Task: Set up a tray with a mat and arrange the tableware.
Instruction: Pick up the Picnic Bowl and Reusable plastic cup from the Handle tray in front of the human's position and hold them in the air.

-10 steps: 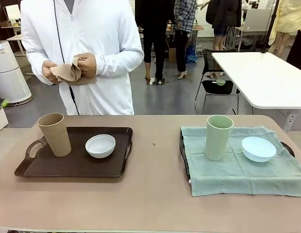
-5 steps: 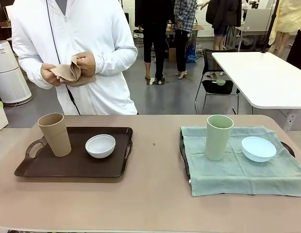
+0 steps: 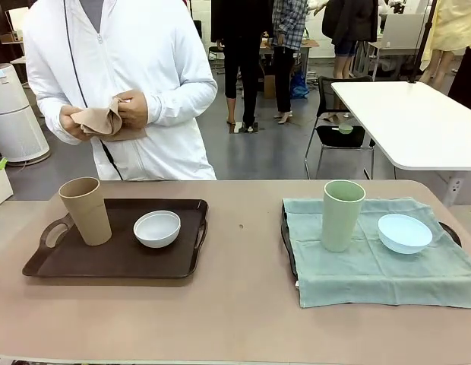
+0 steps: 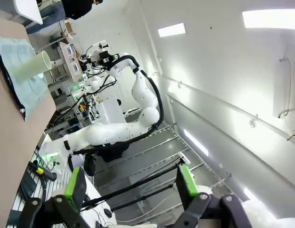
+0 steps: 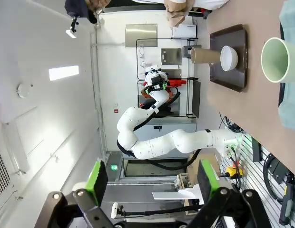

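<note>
Pointing off-table, L claw (image 4: 131,183) & R claw (image 5: 152,181) both apart, empty; person's hands (image 3: 134,109) bunch tan cloth (image 3: 95,120).

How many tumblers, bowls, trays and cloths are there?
Tumblers: 2, tan tumbler, pale green tumbler
Bowls: 2, round white bowl, round light blue bowl
Trays: 2, dark brown tray, cloth-covered dark tray
Cloths: 2, green cloth mat, tan cloth
Total: 8

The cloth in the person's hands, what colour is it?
The cloth is tan, a light brown. The front view shows it best.
</note>
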### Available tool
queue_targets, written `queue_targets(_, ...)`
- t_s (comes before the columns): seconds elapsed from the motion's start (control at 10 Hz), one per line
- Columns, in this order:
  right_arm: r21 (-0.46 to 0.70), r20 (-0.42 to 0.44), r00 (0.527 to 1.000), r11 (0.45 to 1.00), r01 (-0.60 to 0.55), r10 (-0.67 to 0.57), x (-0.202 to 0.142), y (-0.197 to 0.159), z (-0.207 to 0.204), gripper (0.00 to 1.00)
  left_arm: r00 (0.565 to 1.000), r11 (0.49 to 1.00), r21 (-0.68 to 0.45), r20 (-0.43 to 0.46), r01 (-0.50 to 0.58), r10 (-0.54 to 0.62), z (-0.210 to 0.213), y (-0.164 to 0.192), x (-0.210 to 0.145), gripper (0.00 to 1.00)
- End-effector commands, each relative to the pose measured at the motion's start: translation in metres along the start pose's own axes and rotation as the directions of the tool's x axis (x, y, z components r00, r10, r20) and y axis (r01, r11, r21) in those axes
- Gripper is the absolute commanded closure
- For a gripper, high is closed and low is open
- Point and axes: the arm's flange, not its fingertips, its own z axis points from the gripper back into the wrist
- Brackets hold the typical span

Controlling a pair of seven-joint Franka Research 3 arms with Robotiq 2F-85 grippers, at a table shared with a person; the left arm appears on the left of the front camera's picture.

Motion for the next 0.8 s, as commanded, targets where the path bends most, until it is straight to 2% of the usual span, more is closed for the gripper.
queue_targets(0.0, 0.0, -0.014, 1.0, 1.0, -0.011, 0.011, 0.0013, 0.0, 0.0027, 0.0, 1.0, 1.0, -0.003, 0.008, 0.015, -0.015, 0.0027, -0.0004, -0.0007, 0.0)
queue_targets(0.7, 0.0, -0.014, 1.0, 1.0, -0.011, 0.011, 0.0013, 0.0, 0.0027, 0.0, 1.0, 1.0, -0.003, 0.008, 0.015, -0.015, 0.0027, -0.0004, -0.0007, 0.0)
